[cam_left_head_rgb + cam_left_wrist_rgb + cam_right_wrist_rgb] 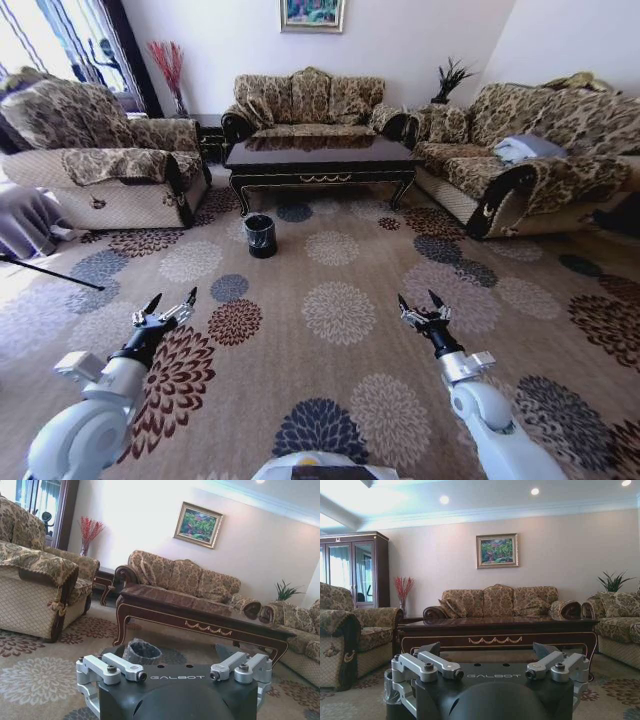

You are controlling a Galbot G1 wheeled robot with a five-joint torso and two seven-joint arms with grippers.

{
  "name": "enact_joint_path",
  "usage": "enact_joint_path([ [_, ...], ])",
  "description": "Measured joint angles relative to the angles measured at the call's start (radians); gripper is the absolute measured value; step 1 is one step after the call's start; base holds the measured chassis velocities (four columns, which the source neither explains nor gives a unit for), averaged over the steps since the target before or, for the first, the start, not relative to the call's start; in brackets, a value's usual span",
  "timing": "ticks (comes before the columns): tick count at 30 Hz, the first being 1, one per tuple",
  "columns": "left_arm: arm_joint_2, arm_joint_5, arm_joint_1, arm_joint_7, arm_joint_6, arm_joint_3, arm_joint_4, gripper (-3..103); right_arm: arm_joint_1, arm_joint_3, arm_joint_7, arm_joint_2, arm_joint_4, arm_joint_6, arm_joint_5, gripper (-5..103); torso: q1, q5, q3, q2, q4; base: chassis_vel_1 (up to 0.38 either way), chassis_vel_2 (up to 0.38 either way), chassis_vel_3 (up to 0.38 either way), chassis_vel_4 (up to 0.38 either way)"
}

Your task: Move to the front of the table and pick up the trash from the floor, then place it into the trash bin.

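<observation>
The long, low, glossy dark-brown wooden worktop point(318, 157) with curved legs and a gold scroll ornament stands across the room, in front of the patterned three-seat sofa point(310, 103). The small black cylindrical trash bin point(260, 235) with a clear liner sits on the tan-brown carpet with round flower medallions point(340, 310), just before the worktop's left front leg. In the head view, both arms reach forward low over the carpet, well apart from the bin. The left gripper point(166, 306) has its jaws spread wide and holds nothing; the right gripper point(422, 304) likewise has wide, empty jaws. No litter piece can be made out on the carpet.
</observation>
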State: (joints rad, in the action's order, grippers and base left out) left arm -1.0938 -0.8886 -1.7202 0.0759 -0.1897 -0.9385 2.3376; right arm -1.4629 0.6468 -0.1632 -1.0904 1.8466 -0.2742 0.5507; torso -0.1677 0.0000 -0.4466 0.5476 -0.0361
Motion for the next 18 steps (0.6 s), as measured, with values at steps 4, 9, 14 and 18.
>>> enact_joint_path([
  [4,0.000,0.001,0.000,0.000,0.001,0.000,-0.001,100,0.000,0.000,0.000,0.000,-0.001,0.000,0.000,100,-0.006,0.0000,-0.008,0.014,0.0000,0.000,0.000,0.000,0.000],
  [9,0.000,0.003,0.000,-0.001,0.001,0.000,-0.003,100,0.001,-0.001,0.000,0.000,-0.002,0.000,0.000,100,-0.012,0.0000,-0.020,0.032,0.0000,0.000,0.000,0.000,0.000],
  [14,0.002,0.003,0.001,-0.001,0.001,0.000,-0.005,100,0.003,-0.004,0.000,0.000,-0.005,0.000,0.000,100,-0.020,0.0000,-0.034,0.054,0.0000,0.000,0.000,0.000,0.000],
  [18,0.004,0.003,0.001,-0.001,0.002,-0.001,-0.007,100,0.006,-0.007,0.000,0.000,-0.006,0.000,0.000,100,-0.028,0.0000,-0.047,0.075,0.0000,0.000,0.000,0.000,0.000],
])
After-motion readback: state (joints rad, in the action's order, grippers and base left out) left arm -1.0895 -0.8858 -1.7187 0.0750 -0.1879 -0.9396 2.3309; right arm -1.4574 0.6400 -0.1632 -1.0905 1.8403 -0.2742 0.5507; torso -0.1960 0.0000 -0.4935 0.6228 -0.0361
